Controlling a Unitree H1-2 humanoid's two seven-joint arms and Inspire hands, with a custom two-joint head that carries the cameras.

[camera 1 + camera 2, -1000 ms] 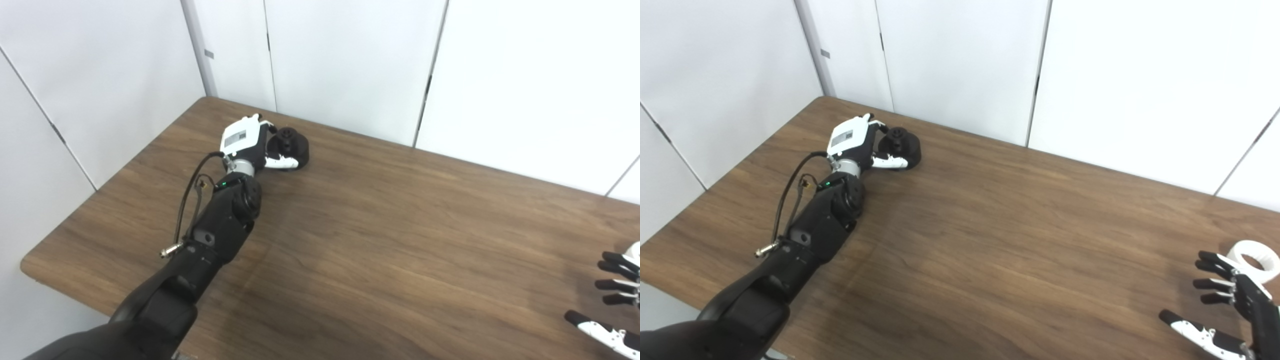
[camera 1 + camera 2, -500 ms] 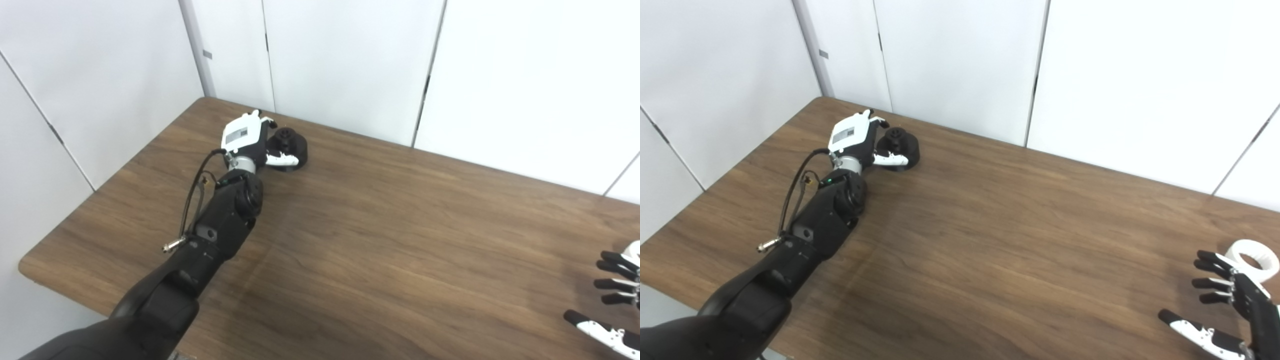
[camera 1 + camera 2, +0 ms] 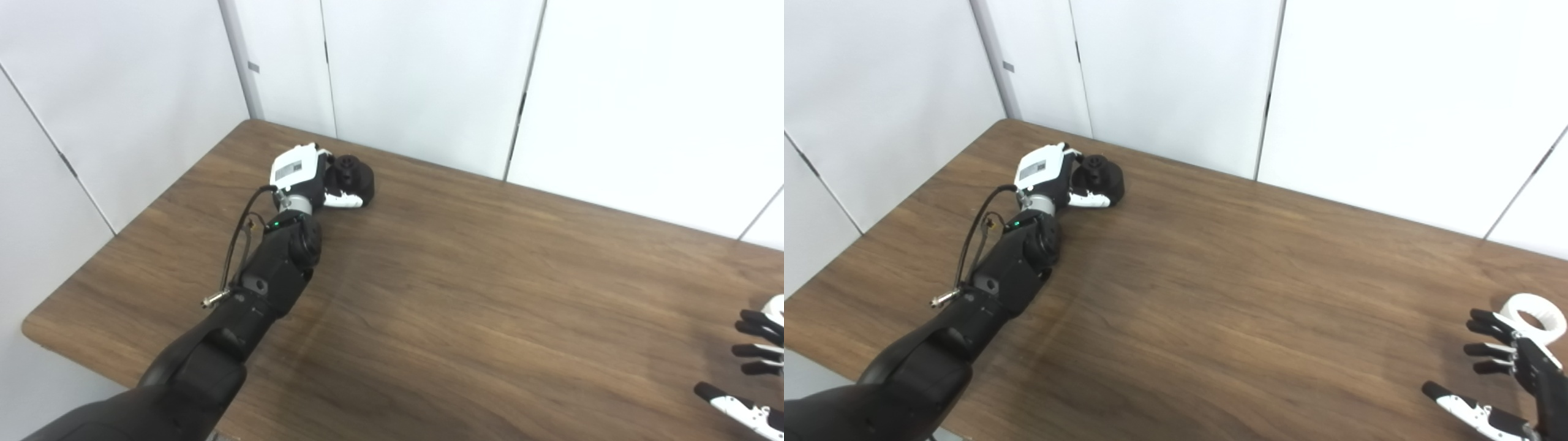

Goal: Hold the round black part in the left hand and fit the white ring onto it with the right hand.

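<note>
The black part (image 3: 354,176), a matte round-bodied knob, is clasped by the left hand (image 3: 309,177) at the far left of the wood-grain tabletop (image 3: 490,275), tipped more on its side than half a second ago. The smooth white ring (image 3: 1532,321) lies at the right edge, just beyond the right hand (image 3: 1513,380), its fingers spread and empty as before.

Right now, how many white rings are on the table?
1. The white ring lies flat at the table's right side, just beyond the open right hand. The left eye view shows only its edge. None visible elsewhere.
</note>
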